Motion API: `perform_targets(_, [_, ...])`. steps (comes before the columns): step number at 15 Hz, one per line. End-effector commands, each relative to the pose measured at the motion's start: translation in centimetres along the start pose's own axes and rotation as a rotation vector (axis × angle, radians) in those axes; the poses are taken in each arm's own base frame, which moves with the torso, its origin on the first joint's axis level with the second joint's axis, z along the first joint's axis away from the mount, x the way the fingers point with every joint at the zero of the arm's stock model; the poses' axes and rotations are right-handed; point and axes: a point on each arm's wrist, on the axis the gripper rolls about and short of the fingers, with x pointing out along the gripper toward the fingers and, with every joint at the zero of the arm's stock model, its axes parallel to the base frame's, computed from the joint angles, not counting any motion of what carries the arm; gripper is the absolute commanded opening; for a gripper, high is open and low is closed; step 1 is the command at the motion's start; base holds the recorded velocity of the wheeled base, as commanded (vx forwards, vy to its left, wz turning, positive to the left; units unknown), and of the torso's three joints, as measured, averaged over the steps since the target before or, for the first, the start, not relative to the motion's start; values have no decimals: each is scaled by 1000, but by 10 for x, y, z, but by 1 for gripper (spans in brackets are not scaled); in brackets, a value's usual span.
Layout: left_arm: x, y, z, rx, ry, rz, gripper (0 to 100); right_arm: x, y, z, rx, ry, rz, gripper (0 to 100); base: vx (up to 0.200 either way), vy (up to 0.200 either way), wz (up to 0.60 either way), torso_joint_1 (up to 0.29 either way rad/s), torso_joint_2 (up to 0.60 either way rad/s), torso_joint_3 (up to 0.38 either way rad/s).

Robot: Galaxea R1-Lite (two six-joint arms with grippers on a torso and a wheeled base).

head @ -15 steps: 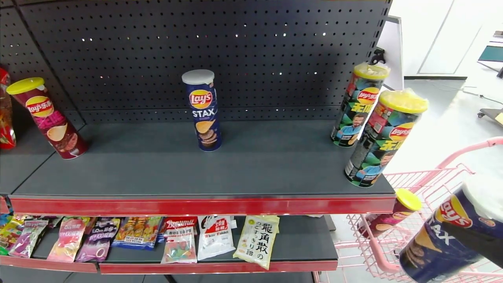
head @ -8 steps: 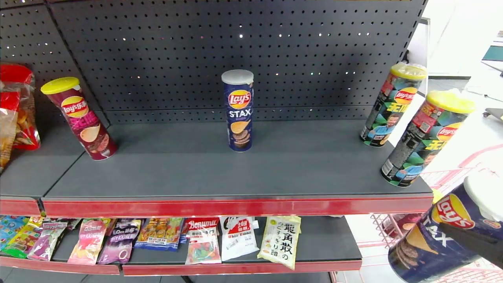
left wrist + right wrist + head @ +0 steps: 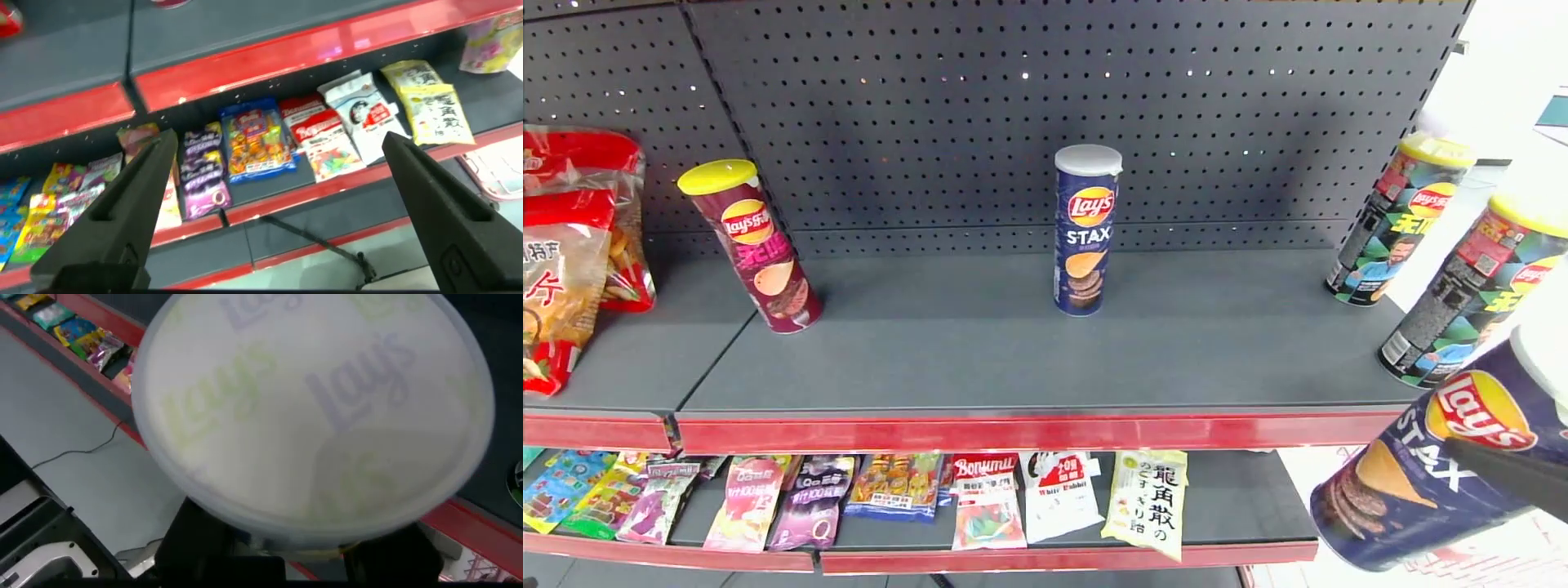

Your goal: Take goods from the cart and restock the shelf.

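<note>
My right gripper [image 3: 1499,472] is shut on a blue chip can [image 3: 1425,465], tilted in the air at the lower right, in front of and below the shelf's red front edge [image 3: 1029,429]. The right wrist view looks down on the can's white lid [image 3: 310,416]. On the dark top shelf [image 3: 980,351] a matching blue can [image 3: 1086,230] stands upright in the middle. A maroon can [image 3: 753,245] stands at the left and two green-black cans [image 3: 1401,220] [image 3: 1470,304] at the right end. My left gripper [image 3: 278,204] hangs open before the lower shelf, with nothing between its fingers.
Red snack bags [image 3: 572,245] fill the neighbouring shelf section at the left. Several flat snack packets [image 3: 980,498] lie along the lower shelf. A perforated back panel [image 3: 1013,106] closes the shelf behind. Bare shelf lies on both sides of the middle blue can.
The whole head picture has shifted to the right, so the camera has turned left; the pink cart has slid mostly out of it. The held can stays at the lower right in my right gripper.
</note>
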Motion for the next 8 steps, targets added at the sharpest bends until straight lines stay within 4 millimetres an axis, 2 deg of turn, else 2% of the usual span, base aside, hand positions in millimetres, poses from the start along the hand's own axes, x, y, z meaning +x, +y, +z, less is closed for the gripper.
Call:
perform_targets(1, [2,1,2,-2,19,-3,100,1,4,4,-10,-15,74,0,0,0,0,0,0,0])
perform_targets(3, [3,1,5,-3,24,-4,100,-2,6,16,-18,-60,130,0,0,0,0,0,0,0])
perform_targets(6, [4,2,5,-4,31,-5,100,-1,10,28,-35,-90,183,0,200,0,0,-1,-2,4])
perform_targets(8, [4,2,7,-3,28,-5,100,-1,11,27,-35,-88,197,0,200,0,0,0,5,5])
